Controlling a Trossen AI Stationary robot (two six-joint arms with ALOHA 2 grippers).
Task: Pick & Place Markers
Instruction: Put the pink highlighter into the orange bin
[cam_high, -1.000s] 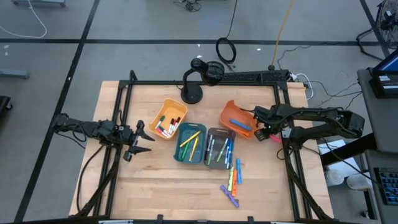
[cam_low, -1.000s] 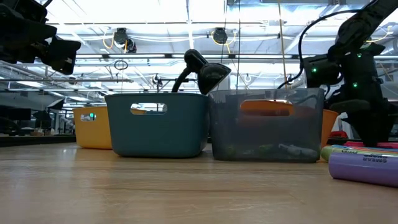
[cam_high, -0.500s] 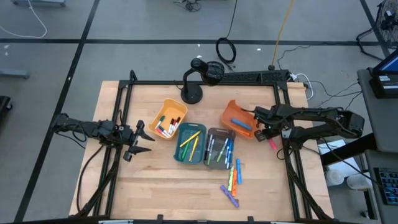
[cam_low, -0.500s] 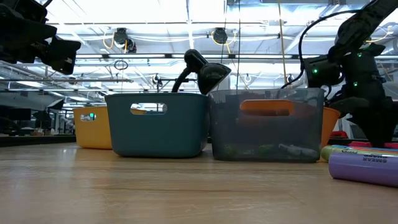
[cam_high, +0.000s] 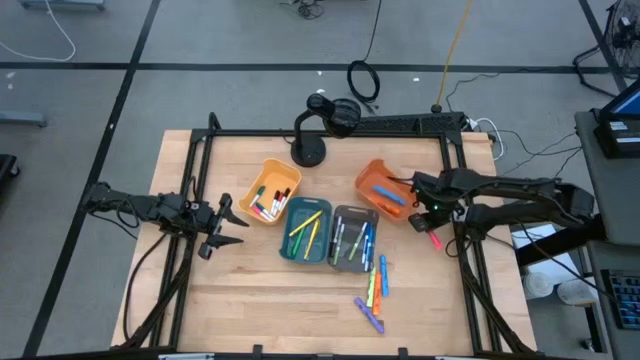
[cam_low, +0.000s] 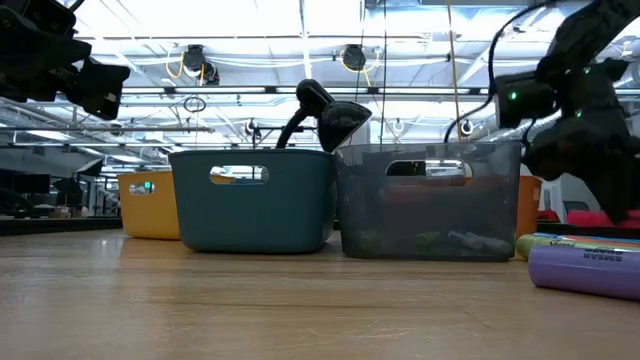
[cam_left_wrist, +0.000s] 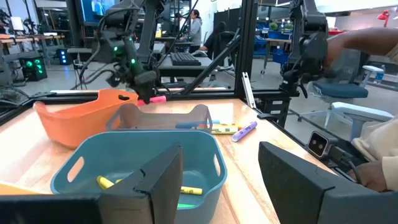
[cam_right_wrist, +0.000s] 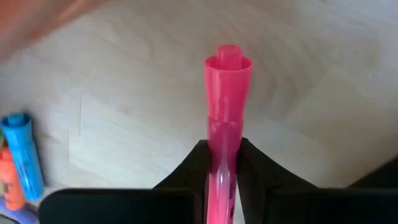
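Pink marker (cam_right_wrist: 226, 118): clamped between the right tool's fingers (cam_right_wrist: 255, 163), capped end sticking out past the tips, over bare counter; in the high view it shows as a pink sliver (cam_high: 435, 240) at the tool's 5 o'clock side.
Right tool (cam_high: 427, 222): closed on the pink marker, hanging just off the orange bin's 4 o'clock corner, at about 3 o'clock on the counter (cam_high: 250, 300).
Orange bin (cam_high: 383, 192): set at an angle, with a blue marker (cam_high: 389, 193) inside; touching or just beside the grey bin's 1 o'clock corner, cannot tell which.
Grey bin (cam_high: 351, 238): middle of the counter, holding several markers, green and blue among them.
Teal bin (cam_high: 306, 230): side by side with the grey bin at its 9 o'clock, holding yellow and green markers (cam_high: 310, 228).
Yellow bin (cam_high: 268, 192): at the teal bin's 10 o'clock, holding red and white markers (cam_high: 268, 204).
Loose markers (cam_high: 374, 290): a small cluster on the counter at the grey bin's 5 o'clock: blue, orange, yellow-green and purple; a purple one (cam_low: 585, 270) lies closest in the low view.
Left tool (cam_high: 222, 229): waiting at 9 o'clock on the counter, fingers spread apart and holding nothing, well apart from the bins.
Lamp (cam_high: 322, 122): dark, standing at 12 o'clock behind the bins.
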